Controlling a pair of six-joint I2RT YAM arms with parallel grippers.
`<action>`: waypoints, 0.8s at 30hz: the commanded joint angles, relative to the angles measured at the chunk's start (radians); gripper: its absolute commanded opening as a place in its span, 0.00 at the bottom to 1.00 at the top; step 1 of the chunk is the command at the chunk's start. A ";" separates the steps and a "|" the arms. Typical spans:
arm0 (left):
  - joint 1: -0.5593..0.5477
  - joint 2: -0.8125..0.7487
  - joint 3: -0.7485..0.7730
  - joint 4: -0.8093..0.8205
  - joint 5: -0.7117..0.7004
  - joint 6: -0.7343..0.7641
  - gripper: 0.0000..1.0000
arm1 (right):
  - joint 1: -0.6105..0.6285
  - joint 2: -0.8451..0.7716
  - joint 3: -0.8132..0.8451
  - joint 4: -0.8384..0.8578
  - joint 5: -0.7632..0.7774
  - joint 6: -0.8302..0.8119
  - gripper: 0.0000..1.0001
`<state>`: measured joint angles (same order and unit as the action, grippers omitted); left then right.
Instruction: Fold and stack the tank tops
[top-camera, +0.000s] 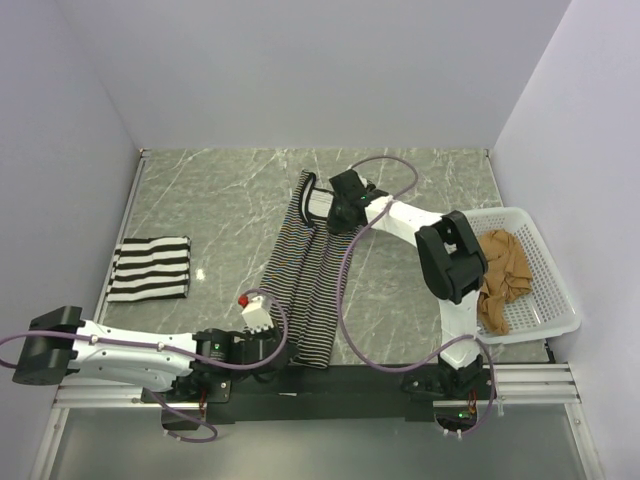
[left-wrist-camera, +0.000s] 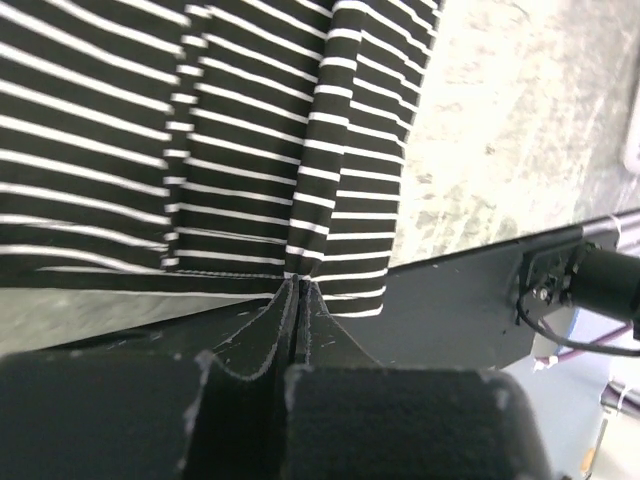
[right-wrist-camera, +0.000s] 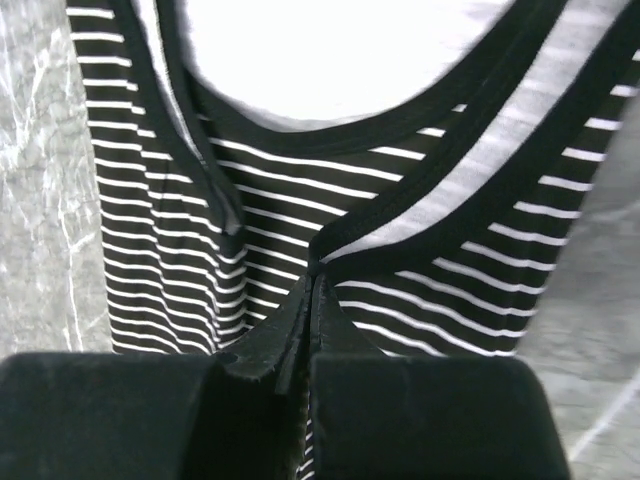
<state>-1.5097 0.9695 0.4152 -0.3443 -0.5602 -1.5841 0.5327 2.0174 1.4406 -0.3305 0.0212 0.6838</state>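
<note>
The long tank top with thin dark stripes and black trim (top-camera: 305, 285) lies stretched lengthwise down the middle of the marble table. My right gripper (top-camera: 336, 216) is shut at the bottom of one black-trimmed armhole at the far end (right-wrist-camera: 318, 268). At the near end, my left gripper (top-camera: 276, 346) is shut on the hem (left-wrist-camera: 297, 283) beside the table's front edge. A bold black-and-white striped tank top (top-camera: 150, 268) lies folded at the left. The tan-brown tank top (top-camera: 503, 280) sits crumpled in the basket at the right.
A white plastic mesh basket (top-camera: 555, 300) stands at the right edge of the table. A black rail (top-camera: 350, 380) (left-wrist-camera: 470, 300) runs along the near edge by the arm bases. Pale walls close in the table on three sides.
</note>
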 joint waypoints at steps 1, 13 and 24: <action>-0.001 -0.034 0.002 -0.114 -0.012 -0.100 0.01 | 0.019 0.015 0.093 -0.021 0.059 0.025 0.00; 0.000 -0.063 -0.007 -0.231 -0.049 -0.185 0.01 | 0.044 0.084 0.172 -0.059 0.069 0.017 0.00; 0.002 -0.113 0.025 -0.237 -0.098 -0.109 0.39 | 0.046 0.041 0.155 -0.025 0.033 -0.010 0.41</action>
<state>-1.5085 0.8917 0.4126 -0.5560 -0.6041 -1.7226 0.5800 2.1063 1.5700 -0.3878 0.0444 0.6888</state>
